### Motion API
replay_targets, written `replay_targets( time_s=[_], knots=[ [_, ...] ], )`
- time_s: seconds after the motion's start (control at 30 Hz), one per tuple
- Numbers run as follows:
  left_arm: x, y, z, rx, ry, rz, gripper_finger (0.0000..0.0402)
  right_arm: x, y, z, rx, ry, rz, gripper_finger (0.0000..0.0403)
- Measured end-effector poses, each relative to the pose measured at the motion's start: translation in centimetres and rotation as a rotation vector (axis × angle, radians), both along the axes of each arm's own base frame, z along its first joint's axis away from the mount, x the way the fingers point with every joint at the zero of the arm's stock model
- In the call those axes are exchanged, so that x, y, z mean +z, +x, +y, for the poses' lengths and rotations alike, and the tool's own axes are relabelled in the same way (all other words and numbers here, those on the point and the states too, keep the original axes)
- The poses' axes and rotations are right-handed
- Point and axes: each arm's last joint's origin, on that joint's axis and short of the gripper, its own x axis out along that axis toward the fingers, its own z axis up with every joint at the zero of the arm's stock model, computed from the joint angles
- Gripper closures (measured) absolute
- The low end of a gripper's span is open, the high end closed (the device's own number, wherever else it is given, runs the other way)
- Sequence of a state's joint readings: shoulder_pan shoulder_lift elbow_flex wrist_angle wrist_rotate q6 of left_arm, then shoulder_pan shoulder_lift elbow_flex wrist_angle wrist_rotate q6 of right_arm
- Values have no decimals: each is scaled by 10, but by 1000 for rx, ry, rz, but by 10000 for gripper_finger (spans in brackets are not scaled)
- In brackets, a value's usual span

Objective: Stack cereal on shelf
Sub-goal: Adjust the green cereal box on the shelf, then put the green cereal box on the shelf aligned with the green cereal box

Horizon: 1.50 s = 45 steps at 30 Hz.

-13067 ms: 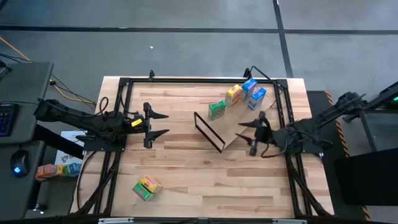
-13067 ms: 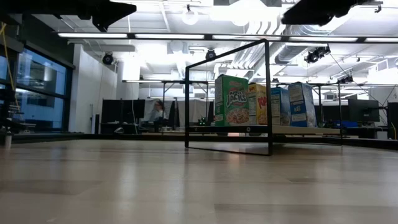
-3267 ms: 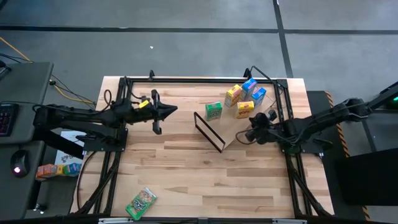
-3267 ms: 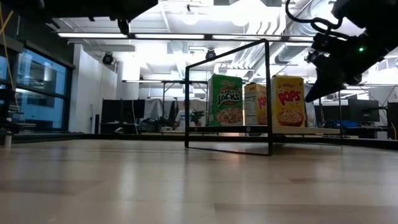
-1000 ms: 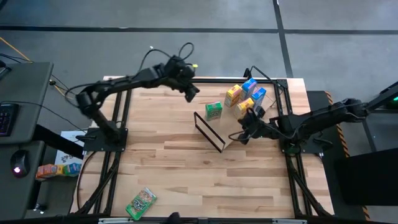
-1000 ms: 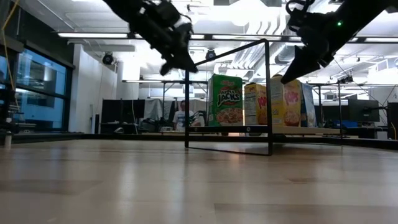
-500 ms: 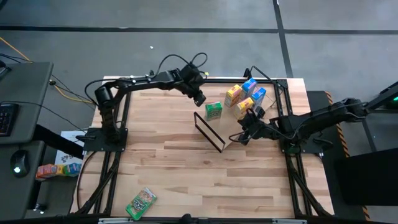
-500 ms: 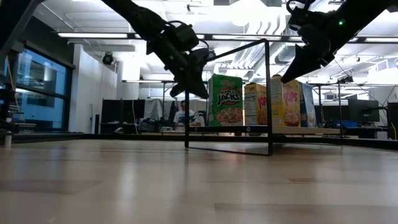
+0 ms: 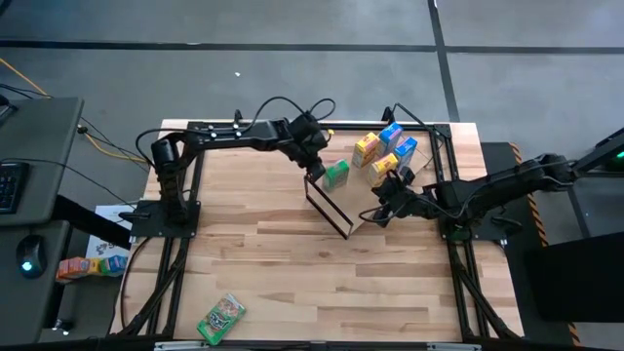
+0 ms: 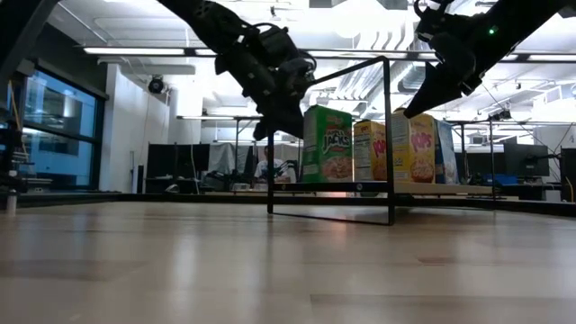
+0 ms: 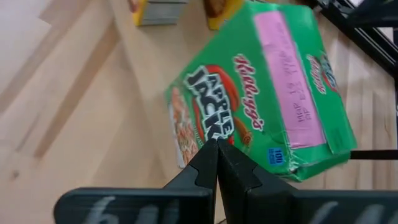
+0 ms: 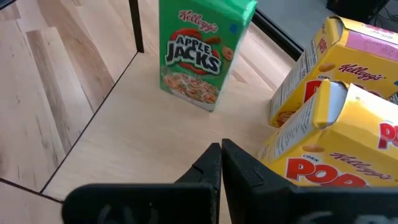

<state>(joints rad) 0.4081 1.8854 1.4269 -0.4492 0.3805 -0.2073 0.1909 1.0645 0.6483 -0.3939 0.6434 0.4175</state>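
Note:
The shelf, a light-wood board (image 9: 363, 198) with a black frame (image 9: 328, 206) at its near-left end, lies at the table's far right. On it stand a green cereal box (image 9: 336, 175), two yellow ones (image 9: 367, 148) (image 9: 383, 166) and two blue ones (image 9: 392, 135) (image 9: 404, 151). My left gripper (image 9: 314, 170) is shut, its tips right at the green box's left side. My right gripper (image 9: 380, 207) is shut and hovers over the board beside the nearer yellow box (image 12: 336, 143). Another green box (image 9: 221, 317) lies flat near the table's front left. My left gripper's shut fingertips (image 11: 217, 146) stand at the green box's printed front face (image 11: 211, 121), slanting down from the table's far left. I cannot tell whether they touch it. The box stands upright on the board.
Black rails (image 9: 292, 127) run along the table's edges. The shelf's upright frame (image 10: 389, 135) stands just near of the green box. Off the table's left edge lie a keyboard, a mouse and more small boxes (image 9: 83, 265). Bare wood spans the table's middle and near half.
My left gripper has swung from the table's left side toward the right and far side and come down, ending right beside the green box on the shelf. It has shut.

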Motion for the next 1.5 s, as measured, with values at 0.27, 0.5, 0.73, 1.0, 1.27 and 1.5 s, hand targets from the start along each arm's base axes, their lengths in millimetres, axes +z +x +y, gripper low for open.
replay_targets(
  time_s=[0.27,0.5,0.73,1.0,1.27,1.5],
  knots=[
    [-1,3,-10,-27,-5,14,401,0,0,0,0,0,-2,403],
    [27,-15,9,34,57,-56,401,1,0,-1,-26,-25,-9,403],
    [92,-60,10,124,259,-171,401,1,0,-1,-24,-23,-12,403],
    [104,-132,-62,144,405,-440,401,1,0,-1,-16,-38,2,403],
    [41,-188,-142,-8,217,-573,401,2,1,-1,-13,-49,-8,403],
    [26,-206,-222,-244,65,-560,401,2,1,-1,-18,-46,-11,403]
  ],
)
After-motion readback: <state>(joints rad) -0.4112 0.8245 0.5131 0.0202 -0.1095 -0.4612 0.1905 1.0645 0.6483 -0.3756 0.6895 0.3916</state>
